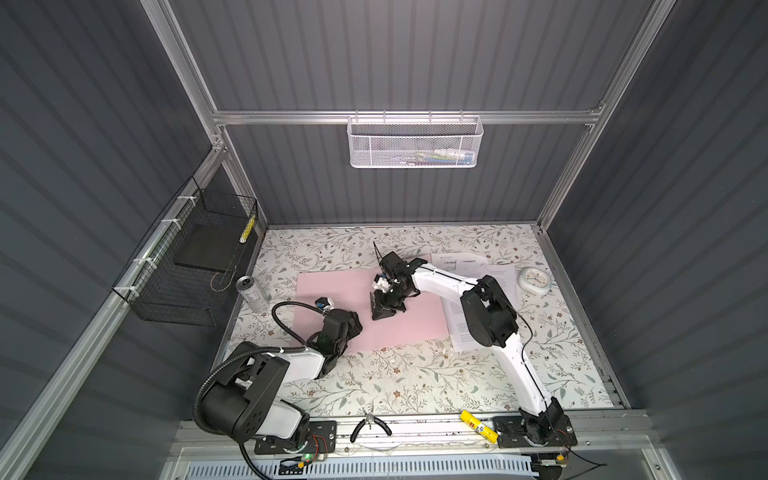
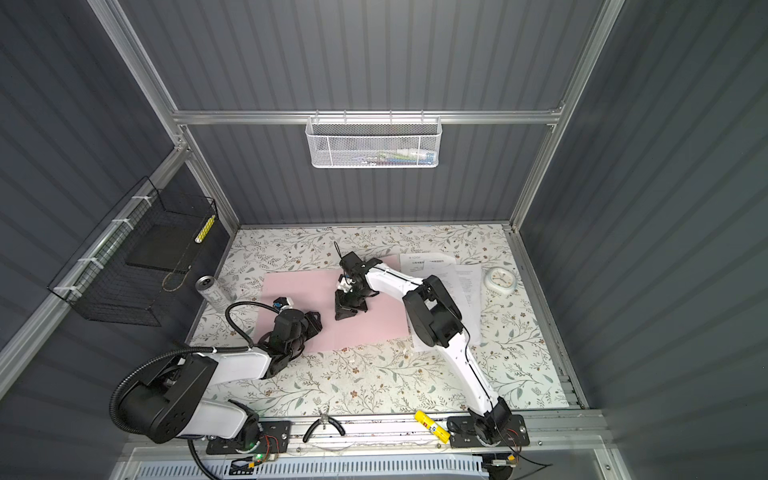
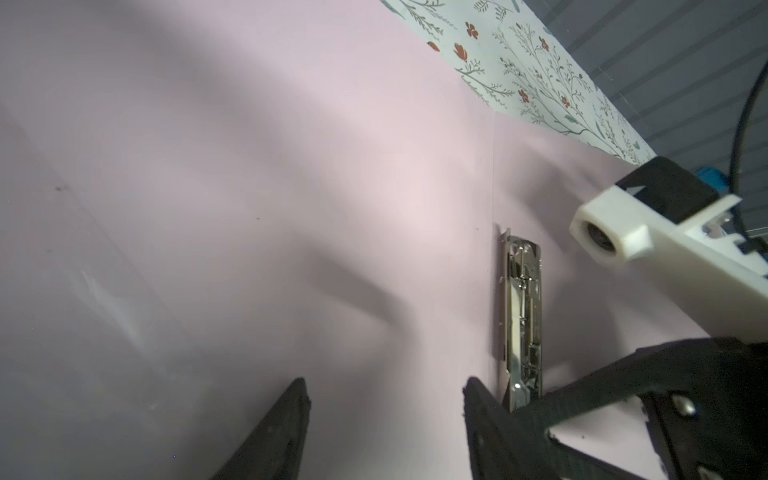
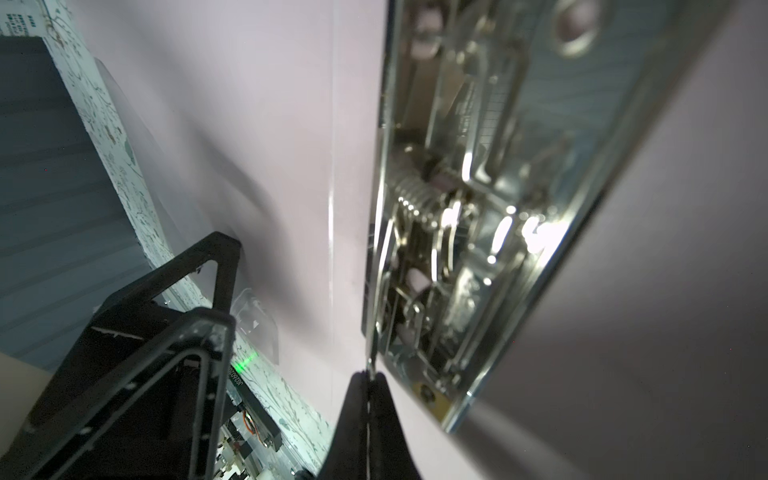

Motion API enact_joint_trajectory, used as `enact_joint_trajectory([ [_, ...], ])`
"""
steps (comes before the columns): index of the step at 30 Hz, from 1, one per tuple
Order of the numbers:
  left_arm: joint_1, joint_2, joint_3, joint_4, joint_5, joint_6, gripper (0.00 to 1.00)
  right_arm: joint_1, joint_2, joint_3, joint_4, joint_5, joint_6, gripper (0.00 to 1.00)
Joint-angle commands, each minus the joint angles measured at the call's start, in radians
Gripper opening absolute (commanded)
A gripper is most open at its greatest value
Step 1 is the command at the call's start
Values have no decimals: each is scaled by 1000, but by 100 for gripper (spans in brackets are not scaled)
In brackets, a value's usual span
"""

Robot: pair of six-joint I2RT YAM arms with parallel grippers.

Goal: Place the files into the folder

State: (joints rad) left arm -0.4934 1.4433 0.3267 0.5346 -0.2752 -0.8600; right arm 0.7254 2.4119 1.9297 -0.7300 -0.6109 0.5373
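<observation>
Hazards, as judged from the present position.

Foremost: a slip off the metal clip — thin shiny edge, narrow purchase, spring likely under load. A slanted pull by the right gripper would be enough to cause it, with the lever snapping back down.

Second: dragging or lifting of the whole folder, light and unpinned, if hauled upward by the clip with nothing bearing down on the cover.

Third: collision between the two grippers, both crowded near the spine.

Fourth: creasing or scattering of the files, lying below the right arm's elbow, on any low sweep back toward them.

Right gripper: clenched tight, tips pressed together with no gap, set at the end of the clip's thin raised edge. Appears to touch that edge in the right wrist view; whether metal is actually bitten between the pads — not possible to tell.

Left gripper: released, jaws standing partly apart, holding nothing, hanging over bare pink just beside the clip. Contact with the cover not determinable.

Folder: spread open and flat on the floral table in both top views, clip along the spine near the middle.

Files: outside the folder, loosely fanned on the table against or just beside its edge on the right arm's side. None yet inside.
</observation>
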Motion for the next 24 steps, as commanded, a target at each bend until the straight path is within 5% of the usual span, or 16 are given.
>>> enact_joint_trajectory([
  [1,13,51,-54,-159,29,-33,61,-25,60,-34,-123,180,-32,0],
  [8,21,73,-41,-163,40,-31,60,-34,116,-56,-166,303,-52,0],
  [24,27,71,-31,-189,41,-41,60,-61,-47,-100,-18,83,-43,0],
])
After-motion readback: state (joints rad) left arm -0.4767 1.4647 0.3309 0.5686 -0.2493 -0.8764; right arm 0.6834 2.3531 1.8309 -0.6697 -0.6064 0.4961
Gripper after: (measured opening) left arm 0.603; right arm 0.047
